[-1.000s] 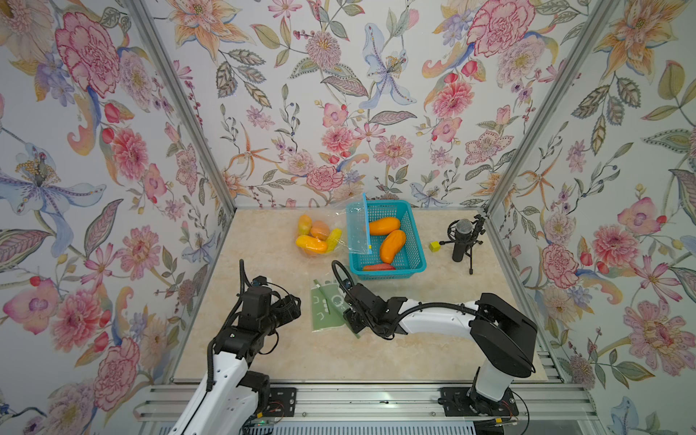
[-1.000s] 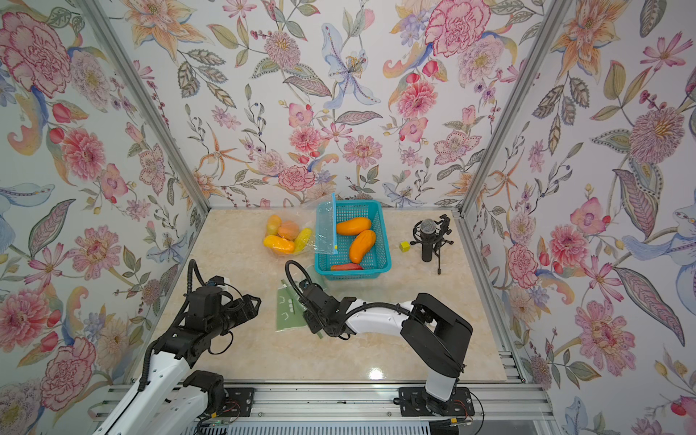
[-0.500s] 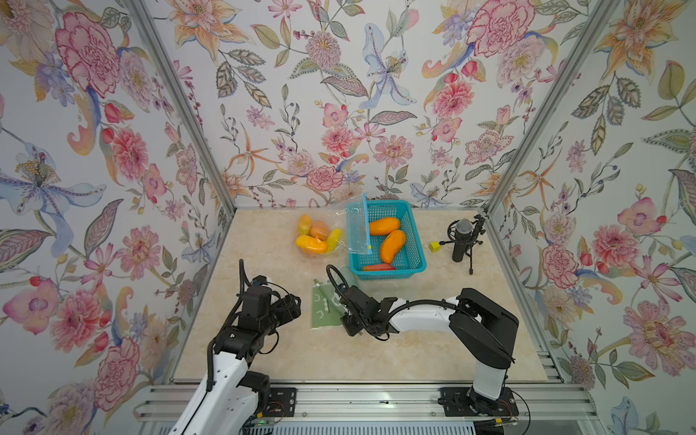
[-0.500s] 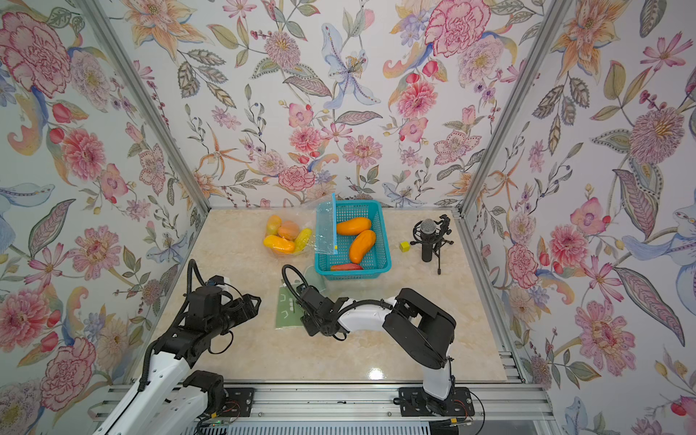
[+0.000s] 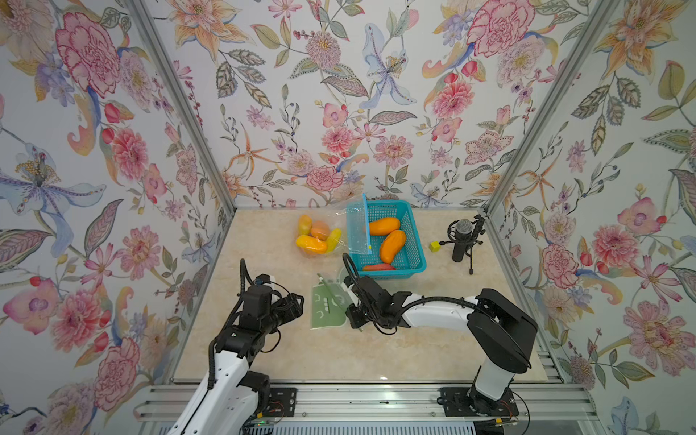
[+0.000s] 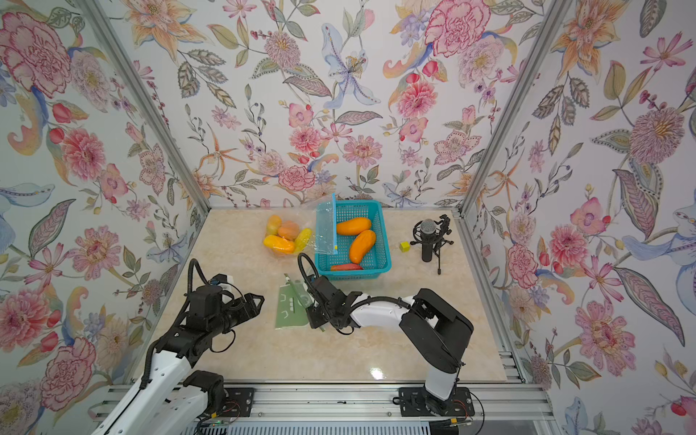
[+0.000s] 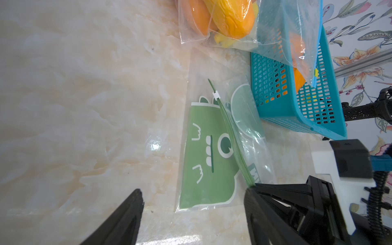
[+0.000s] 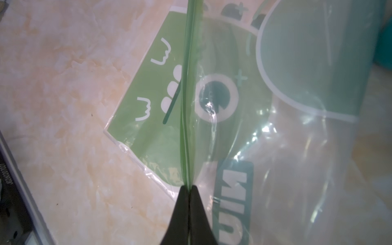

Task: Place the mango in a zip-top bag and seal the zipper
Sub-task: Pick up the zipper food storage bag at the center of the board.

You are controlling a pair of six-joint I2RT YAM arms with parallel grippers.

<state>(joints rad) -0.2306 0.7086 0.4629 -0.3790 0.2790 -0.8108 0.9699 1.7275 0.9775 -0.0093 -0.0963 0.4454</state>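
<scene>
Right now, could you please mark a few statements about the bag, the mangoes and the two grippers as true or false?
1. The right gripper is shut on the zipper strip of the green bag. True.
2. The left gripper holds a mango. False: it is open and empty, beside the bag.
3. Two mangoes lie in the blue basket. True.
4. A mango is inside the green bag. False: none shows in it.
5. The yellow cube sits in the basket. False: it sits beside the microphone.
</scene>
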